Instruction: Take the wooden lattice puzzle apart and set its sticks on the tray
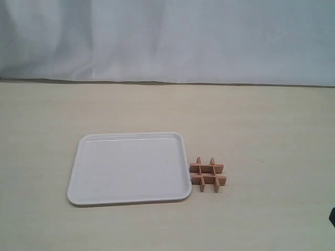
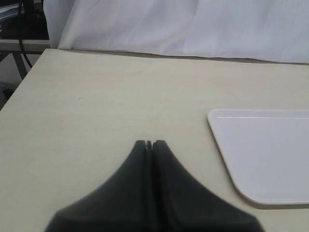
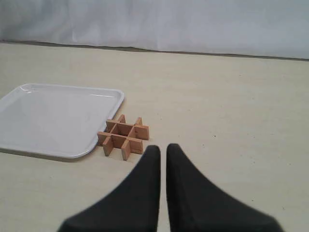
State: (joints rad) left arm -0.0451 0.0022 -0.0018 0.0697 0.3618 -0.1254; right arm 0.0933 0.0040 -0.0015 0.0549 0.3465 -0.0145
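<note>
So, quick status from me. My left claw [image 2: 149, 143] is pinched fully closed, fingertips pressed together, and it's holding nothing. It hangs over the table [image 2: 96, 96], off to the tray's [image 2: 270, 154] left side, well apart from it.

My right claw [image 3: 163, 147] is almost closed too, with just a thin gap showing between the fingers [image 3: 145, 183], and there's nothing in that gap. It sits near the puzzle [image 3: 123, 137], on the side facing away from the tray [image 3: 53, 116], and isn't touching it.

From the exterior view, the puzzle [image 1: 208, 174] lies flat on the table [image 1: 261, 130], just beside the tray's [image 1: 131, 167] right edge, down toward its near right corner. It's so close that I honestly can't tell if the stick ends touch the rim or stop just short. All four sticks are locked together in the "#" shape, two running across and two crossing them, and the whole thing is off the tray. The tray lies flat too, with its long side running left to right. Neither of my claws clearly shows in that exterior shot.
</note>
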